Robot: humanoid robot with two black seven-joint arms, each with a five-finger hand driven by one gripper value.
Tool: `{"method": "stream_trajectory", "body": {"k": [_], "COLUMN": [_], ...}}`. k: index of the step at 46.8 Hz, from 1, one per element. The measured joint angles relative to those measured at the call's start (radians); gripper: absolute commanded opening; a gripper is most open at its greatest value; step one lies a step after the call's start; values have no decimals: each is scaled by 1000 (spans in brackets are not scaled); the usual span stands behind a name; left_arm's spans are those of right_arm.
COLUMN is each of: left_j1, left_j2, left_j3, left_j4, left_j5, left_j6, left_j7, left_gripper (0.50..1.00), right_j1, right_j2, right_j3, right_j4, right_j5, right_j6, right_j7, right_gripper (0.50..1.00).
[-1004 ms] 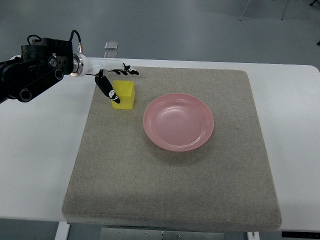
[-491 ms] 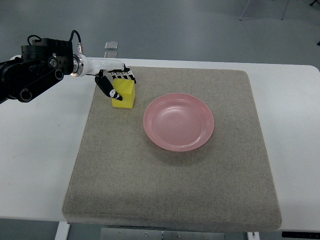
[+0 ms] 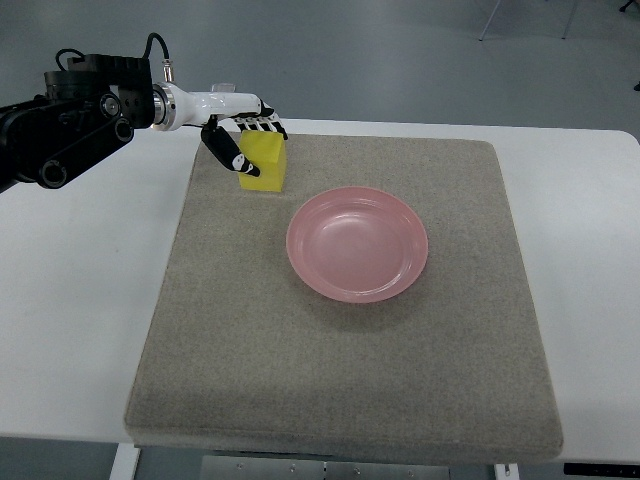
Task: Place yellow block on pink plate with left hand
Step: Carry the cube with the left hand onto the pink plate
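Note:
A yellow block (image 3: 266, 164) hangs in my left hand (image 3: 252, 142), lifted a little off the grey mat (image 3: 340, 370) near its back left corner. The thumb presses the block's near face and the other fingers curl over its top edge. The black arm comes in from the upper left. A round pink plate (image 3: 357, 243) lies on the mat to the right of and nearer than the block, with nothing on it. My right hand does not show.
The mat lies on a white table (image 3: 70, 300). A small clear object (image 3: 224, 89) sits at the table's far edge behind the hand. Grey floor lies beyond.
The left hand closed around the yellow block, then raised it and carried it slightly right and toward the back. The plate has not moved.

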Motion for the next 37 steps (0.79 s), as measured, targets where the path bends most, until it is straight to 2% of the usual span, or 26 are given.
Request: {"method": "stream_trajectory", "body": {"k": [4,14,37], "left_j1": [-2,-5,16], "left_j2": [-1,13,6], "left_j3": [-1,-12,-31], "left_j4": [-11,-166,-381], "left_j5": [0,-2,12], "left_j6": [0,8,16], "left_j7": [0,-10,-18], "left_gripper": [756,756,758], "right_j1": [0,-1,0], "right_j2": [0,0,0], "right_j3": [0,0,0], "right_j4": [0,0,0], "right_j5": [0,0,0], "right_j6": [0,0,0], "right_j7": [0,0,0], "right_gripper": [924,924,924]}}
